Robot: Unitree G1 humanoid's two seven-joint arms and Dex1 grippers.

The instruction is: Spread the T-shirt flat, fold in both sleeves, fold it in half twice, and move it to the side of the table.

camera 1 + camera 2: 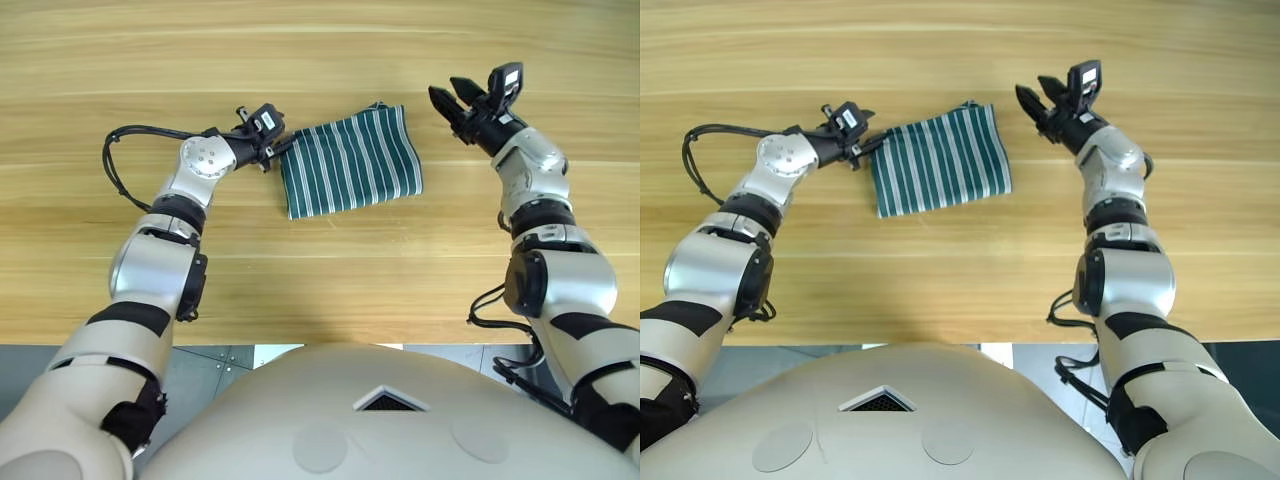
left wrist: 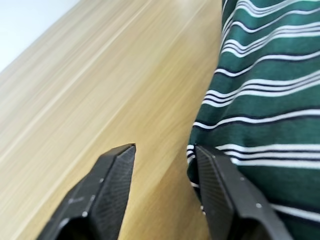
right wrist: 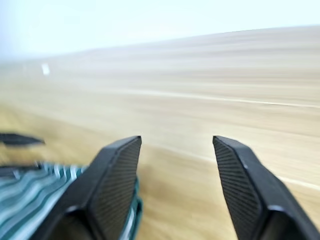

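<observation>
The green T-shirt (image 1: pixel 350 160) with white stripes lies folded into a small rectangle on the wooden table (image 1: pixel 320 290), a little left of centre. My left gripper (image 1: pixel 280 148) sits low at the shirt's left edge and is open. In the left wrist view one of its fingers (image 2: pixel 220 190) rests against the striped cloth (image 2: pixel 270 100), and bare wood shows between the two fingers. My right gripper (image 1: pixel 445 90) hangs open just right of the shirt's far right corner, with nothing between its fingers (image 3: pixel 115 175).
A black cable (image 1: pixel 112 165) loops over the table left of my left wrist. The table's front edge (image 1: pixel 330 344) runs close to my body. Bare wood stretches behind and to both sides of the shirt.
</observation>
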